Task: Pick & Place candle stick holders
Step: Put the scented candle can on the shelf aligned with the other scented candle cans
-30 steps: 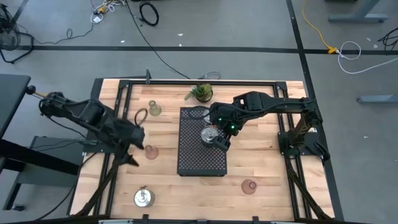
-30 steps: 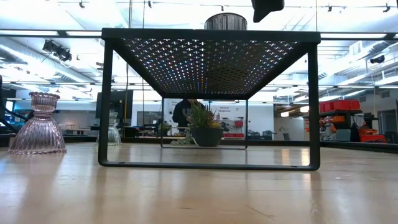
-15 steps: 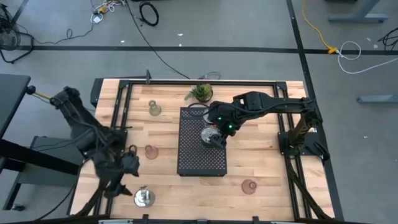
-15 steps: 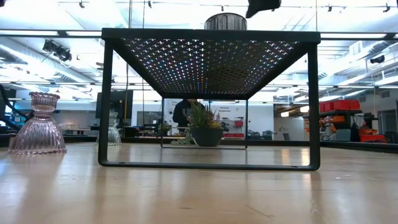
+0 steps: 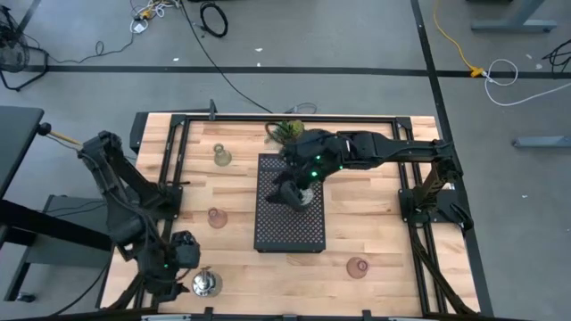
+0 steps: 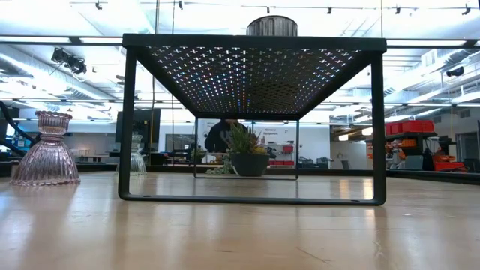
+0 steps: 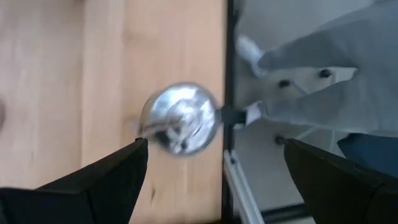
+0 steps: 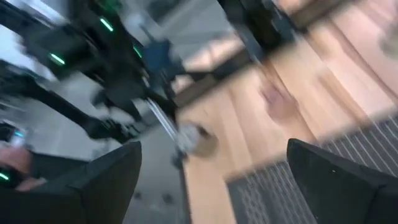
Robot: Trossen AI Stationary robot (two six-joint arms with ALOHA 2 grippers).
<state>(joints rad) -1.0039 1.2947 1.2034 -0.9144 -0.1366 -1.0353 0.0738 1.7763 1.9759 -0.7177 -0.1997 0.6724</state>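
Candle stick holders (image 5: 207, 283) dot wood table (image 5: 375, 223) w/ black tray (image 5: 290, 227).

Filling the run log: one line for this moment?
left gripper: open, beside silver holder | right gripper: open, empty, over black tray

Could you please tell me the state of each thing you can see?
raised silver holder: standing on tray, ungripped
lower silver holder: standing on table, ungripped
pink glass holder: upright on table
left gripper: open, empty, beside lower silver holder
right gripper: open, empty, over tray
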